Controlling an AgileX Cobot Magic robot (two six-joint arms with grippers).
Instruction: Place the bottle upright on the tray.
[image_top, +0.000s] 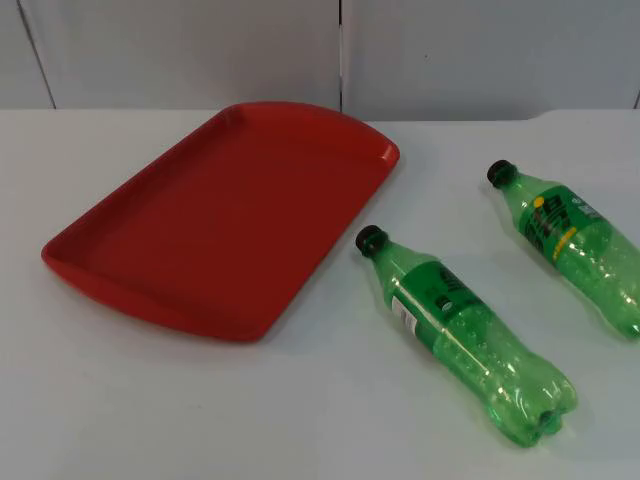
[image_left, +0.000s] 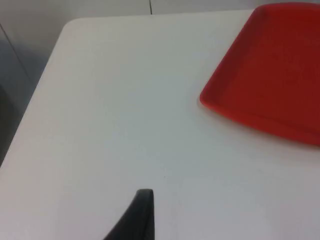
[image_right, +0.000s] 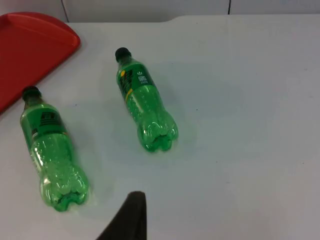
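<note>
A red tray (image_top: 200, 240) is being seen lying flat on the white table (image_top: 150, 420), nothing resting on it. Two green plastic bottles are being shown lying on their sides to the right of it, both with black caps pointing toward the grey partition wall (image_top: 200, 50). The nearer bottle (image_top: 460, 330) is lying just beside the tray's right edge, apart from it; its green label is being shown with a white printed panel and a dark mark, but no word on it can be read. The farther bottle (image_top: 570, 240) is lying well apart from the tray, close to the top view's right edge; a yellow patch and dark stripes are being displayed on its label, the lettering too small to be read. No brand name can be made out on either.

In the right wrist view both bottles are being looked down on, with the right gripper's fingertip (image_right: 131, 215) held above bare table near their bases. In the left wrist view the left gripper's fingertip (image_left: 140, 215) is being held over bare table, beside the tray's corner. Whether either gripper's jaws are spread or pressed together cannot be told. Neither bottle is being touched.
</note>
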